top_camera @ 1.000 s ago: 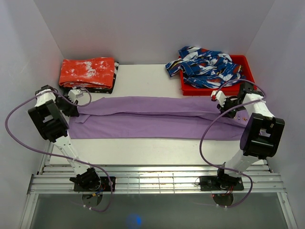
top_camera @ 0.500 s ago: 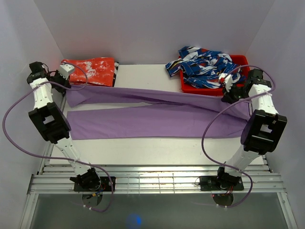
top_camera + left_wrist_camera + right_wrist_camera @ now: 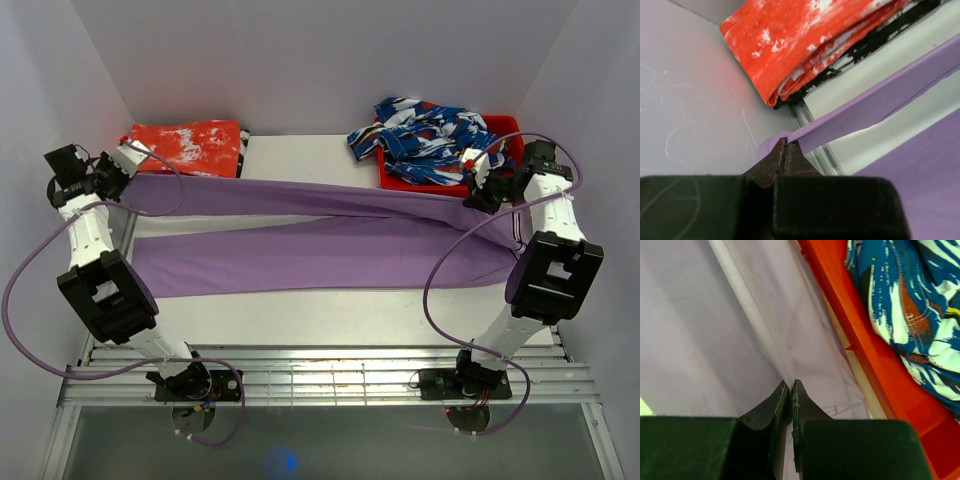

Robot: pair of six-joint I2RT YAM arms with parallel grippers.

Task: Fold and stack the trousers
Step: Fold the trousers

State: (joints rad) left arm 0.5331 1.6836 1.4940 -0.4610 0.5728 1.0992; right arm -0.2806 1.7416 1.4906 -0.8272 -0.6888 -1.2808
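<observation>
Left gripper (image 3: 120,171): jaws closed flat together, with a corner of the plain lilac-purple long-legged cloth trousers (image 3: 320,245) pinched between the tips. In the left wrist view the fingertips (image 3: 785,150) meet with no gap, and the purple cloth (image 3: 875,105) curls round them and runs off to the right as a taut strip.

Right gripper (image 3: 479,190): jaws closed on the other end of the same raised edge. In the right wrist view the fingertips (image 3: 790,390) are pressed together on a thin, pale fold of the purple cloth (image 3: 765,320), which spreads away from them.

Trousers: they lie lengthwise, left to right, across the middle of the white table (image 3: 310,155). The far layer is lifted off the table and stretched between the two grippers as a long band. The near layer lies flat on the table. The right end sags in a loose drape below the right gripper.

Surroundings:
- The folded red-orange cloth with white blotches (image 3: 186,148) sits at the far left, on top of a black-and-white patterned cloth, just beyond the left gripper. It also shows in the left wrist view (image 3: 810,45).
- The red plastic bin (image 3: 430,190) sits at the far right. The crumpled blue-white-red patterned garment (image 3: 430,135) is heaped in it and spills over its left rim.
- The right gripper hangs just beside the bin's near wall (image 3: 885,390), with the patterned garment (image 3: 905,300) behind it.
</observation>
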